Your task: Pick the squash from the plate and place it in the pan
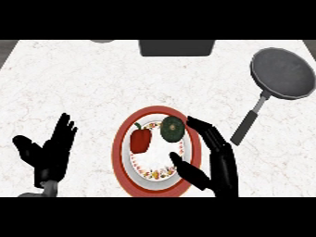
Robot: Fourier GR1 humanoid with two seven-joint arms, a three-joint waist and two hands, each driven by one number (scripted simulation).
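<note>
A dark green round squash [172, 128] lies on the upper right of a red-rimmed plate [122, 152], next to a red bell pepper [140, 140]. My right hand [217, 164] is open over the plate's right rim, its fingertips just right of the squash and its thumb over the plate's lower part. It holds nothing. A grey pan [283, 73] stands at the far right of the counter, with its handle [250, 120] pointing down-left toward the plate. At the lower left my left hand [48, 152] rests open, fingers up, apart from the plate.
A dark rectangular object [177, 47] sits at the counter's back edge, above the plate. A small grey item [101, 41] shows at the back left. The white marble counter stretches between plate and pan.
</note>
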